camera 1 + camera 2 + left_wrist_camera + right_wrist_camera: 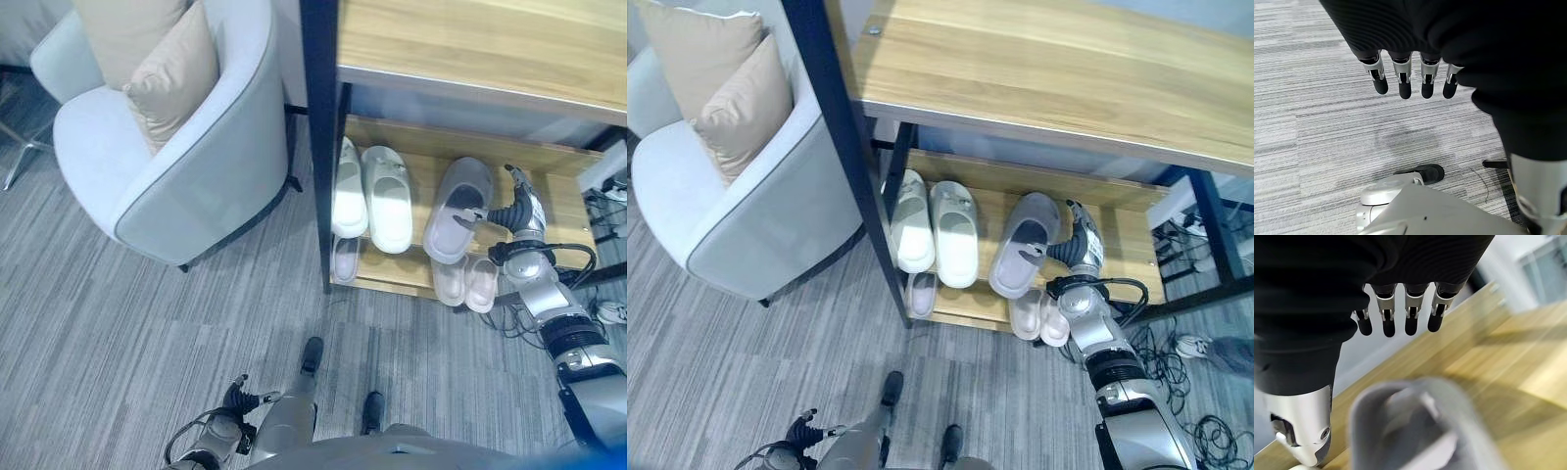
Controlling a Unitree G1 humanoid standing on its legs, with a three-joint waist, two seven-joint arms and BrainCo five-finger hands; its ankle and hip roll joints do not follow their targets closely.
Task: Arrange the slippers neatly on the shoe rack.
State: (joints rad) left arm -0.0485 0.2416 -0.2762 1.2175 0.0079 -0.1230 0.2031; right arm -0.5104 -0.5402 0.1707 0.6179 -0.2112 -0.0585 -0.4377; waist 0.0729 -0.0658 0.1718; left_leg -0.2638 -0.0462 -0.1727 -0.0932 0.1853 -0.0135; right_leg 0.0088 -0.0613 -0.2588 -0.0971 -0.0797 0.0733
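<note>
Both hands [1410, 73] [1396, 308], fingers relaxed

A pale grey armchair [167, 166] is standing on the grey striped carpet [118, 343] just left of a black post [318, 147], and two beige cushions [171, 73] are leaning against its back, the smaller one in front. A wooden top [1068, 69] is running across to the right of the post. At the far right, black cables [1205, 421] are lying tangled on the carpet, with a white shoe [1195, 346] sitting among them.
</note>
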